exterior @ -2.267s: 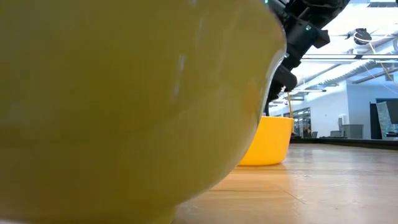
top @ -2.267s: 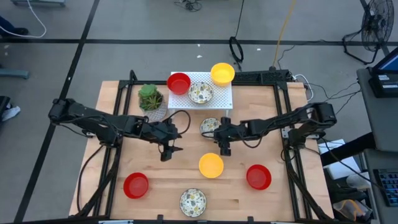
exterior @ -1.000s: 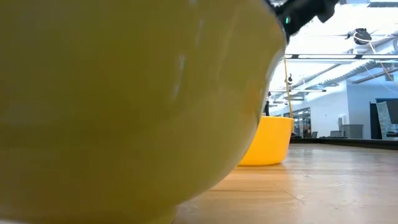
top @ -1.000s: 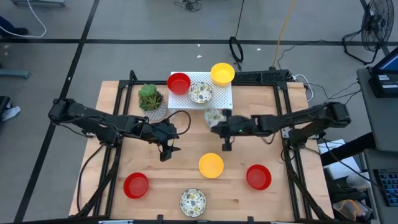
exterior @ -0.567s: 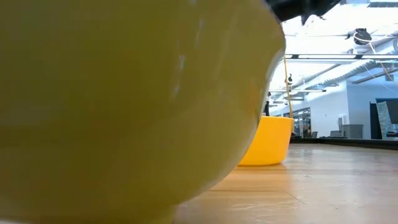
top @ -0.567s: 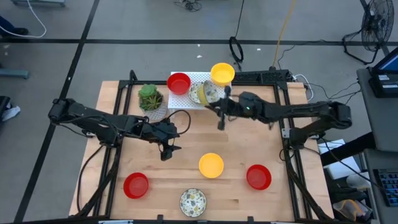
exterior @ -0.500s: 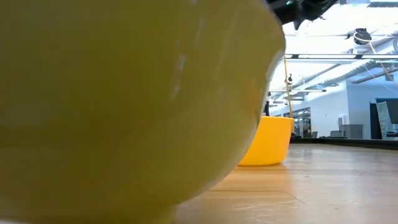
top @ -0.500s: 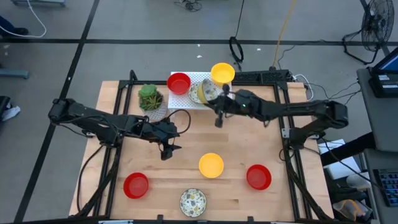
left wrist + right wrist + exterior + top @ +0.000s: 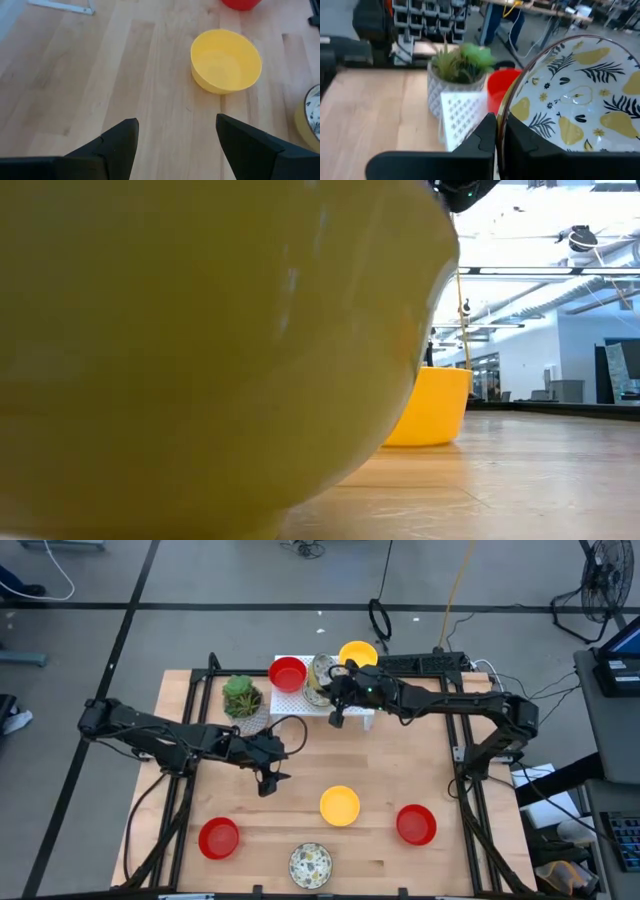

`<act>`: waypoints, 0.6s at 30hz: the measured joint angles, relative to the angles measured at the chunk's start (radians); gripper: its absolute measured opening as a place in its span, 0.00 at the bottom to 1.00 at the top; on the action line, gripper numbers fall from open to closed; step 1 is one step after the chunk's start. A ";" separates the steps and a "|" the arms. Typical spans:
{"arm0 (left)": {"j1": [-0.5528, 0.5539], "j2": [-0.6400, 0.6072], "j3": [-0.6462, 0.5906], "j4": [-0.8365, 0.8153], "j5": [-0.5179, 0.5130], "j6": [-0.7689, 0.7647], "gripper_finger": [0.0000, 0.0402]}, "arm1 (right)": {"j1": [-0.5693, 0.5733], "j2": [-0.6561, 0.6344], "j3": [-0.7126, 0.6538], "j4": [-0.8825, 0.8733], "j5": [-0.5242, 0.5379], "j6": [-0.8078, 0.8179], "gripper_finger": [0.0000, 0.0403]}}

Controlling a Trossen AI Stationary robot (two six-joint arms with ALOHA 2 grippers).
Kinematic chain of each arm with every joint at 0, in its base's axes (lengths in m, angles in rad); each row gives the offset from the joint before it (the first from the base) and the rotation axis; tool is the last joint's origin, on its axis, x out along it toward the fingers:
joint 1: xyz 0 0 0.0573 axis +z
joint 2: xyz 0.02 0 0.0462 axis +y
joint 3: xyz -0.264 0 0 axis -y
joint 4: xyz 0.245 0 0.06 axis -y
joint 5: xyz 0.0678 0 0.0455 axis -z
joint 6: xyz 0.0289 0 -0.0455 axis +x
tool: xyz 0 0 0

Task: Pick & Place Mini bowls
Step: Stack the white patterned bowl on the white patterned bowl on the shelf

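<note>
Showing three red bowls (image 9: 288, 673), two yellow bowls (image 9: 339, 805).

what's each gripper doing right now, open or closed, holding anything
Left gripper: open, empty, above bare table near the yellow bowl.
Right gripper: shut on the rim of a patterned bowl, held over the white rack.

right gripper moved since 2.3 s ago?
Yes. The right gripper, shut on a patterned bowl, went from mid-table up over the white rack, beside the red bowl.
</note>
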 joint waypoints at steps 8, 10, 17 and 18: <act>0.009 0.000 0.000 -0.005 0.000 0.006 0.67 | 0.001 0.001 0.000 -0.064 0.000 0.032 0.02; 0.011 0.000 0.000 -0.004 0.000 0.006 0.67 | 0.001 0.001 0.000 -0.099 -0.001 0.033 0.02; 0.011 0.000 0.000 -0.004 0.000 0.005 0.67 | 0.001 0.002 -0.001 -0.109 0.000 0.033 0.02; 0.011 0.000 0.000 -0.004 0.000 0.005 0.67 | 0.001 0.002 -0.001 -0.111 0.000 0.033 0.02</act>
